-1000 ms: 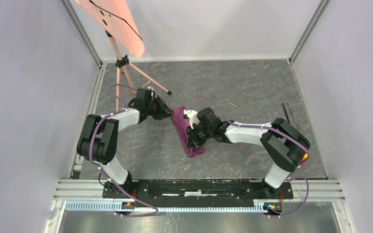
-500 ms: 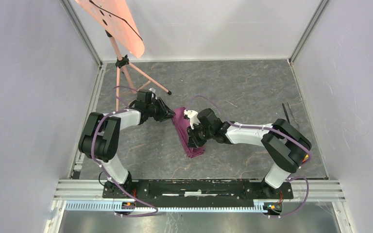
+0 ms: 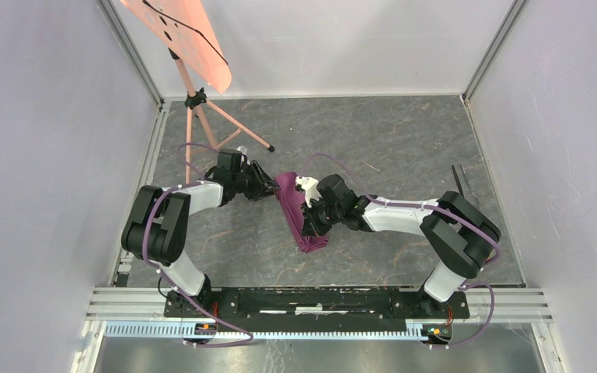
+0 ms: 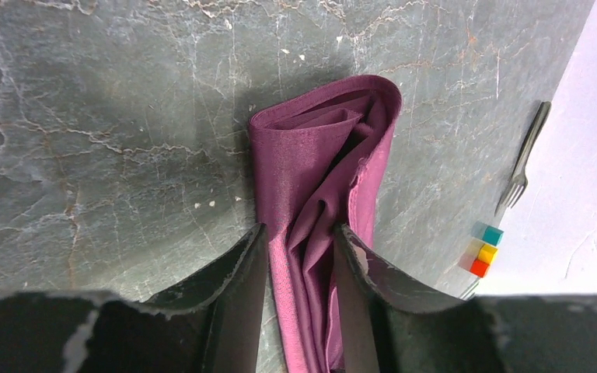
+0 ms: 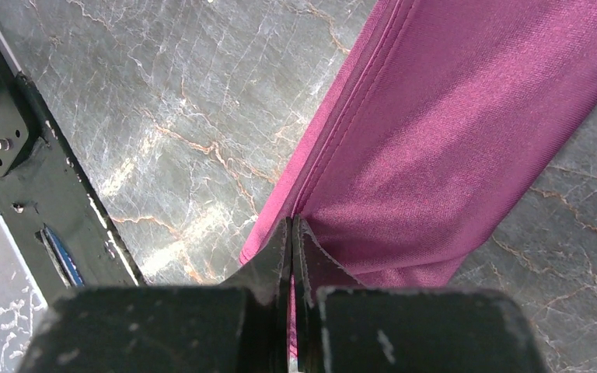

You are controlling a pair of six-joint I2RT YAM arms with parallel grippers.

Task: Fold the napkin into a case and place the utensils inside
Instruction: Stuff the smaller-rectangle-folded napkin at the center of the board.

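The plum-maroon napkin (image 3: 298,214) lies folded into a long narrow strip on the grey table, between my two arms. My left gripper (image 3: 270,188) is at its far end. In the left wrist view, the left gripper (image 4: 299,229) is partly open, and its fingers straddle the bunched cloth (image 4: 319,163). My right gripper (image 3: 308,225) is near the strip's near end. In the right wrist view, the right gripper (image 5: 291,221) is shut on the napkin's hemmed edge (image 5: 435,132). Two slim utensils (image 3: 460,180) lie at the far right by the wall, and the fork (image 4: 522,165) shows in the left wrist view.
A pink tripod stand (image 3: 202,116) with an orange board (image 3: 179,35) stands at the back left. Small teal, yellow and orange cubes (image 4: 482,250) sit near the fork. Walls enclose the table on three sides. The black base rail (image 5: 39,194) is near my right gripper.
My left gripper has moved slightly nearer along the napkin's far end. My right gripper and the napkin have barely moved.
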